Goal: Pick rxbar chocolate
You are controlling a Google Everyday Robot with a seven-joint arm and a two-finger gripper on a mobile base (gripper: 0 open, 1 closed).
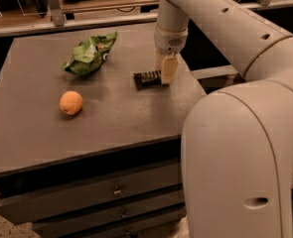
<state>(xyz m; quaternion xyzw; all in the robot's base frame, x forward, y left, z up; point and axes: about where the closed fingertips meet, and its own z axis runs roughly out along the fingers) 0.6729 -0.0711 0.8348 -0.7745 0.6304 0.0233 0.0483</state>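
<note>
1. End effector (166,72) is down at bench level, over the right rear part of the bench (111,128), hanging straight down from the wrist.
2. It sits at the right end of the rxbar chocolate (145,79), and its pale tip covers that end of the bar. It looks like contact, but I can't confirm that from this angle.
3. End effector state: it's together, but I can't tell whether it's clamped on the bar.
4. The rxbar chocolate lies flat on the bench. It has a black wrapper with pale stripes, and its long axis runs roughly left-right in view. Its left end is exposed.
5. Green snack bag (90,54) is crumpled. It lies to the left of the bar in view and further back, well apart from it.
6. Orange (71,102) sits on the bench left of the bar and nearer the front edge. It's in front of the bag and touches nothing.
7. Arm (220,19) comes in from the upper right. The big pale body segment (235,172) fills the lower right of the view and hides the bench's front right corner.
8. Drawers (116,190) with small handles show on the bench front.
9. A wooden ledge (86,19) runs across behind the bench.
</note>
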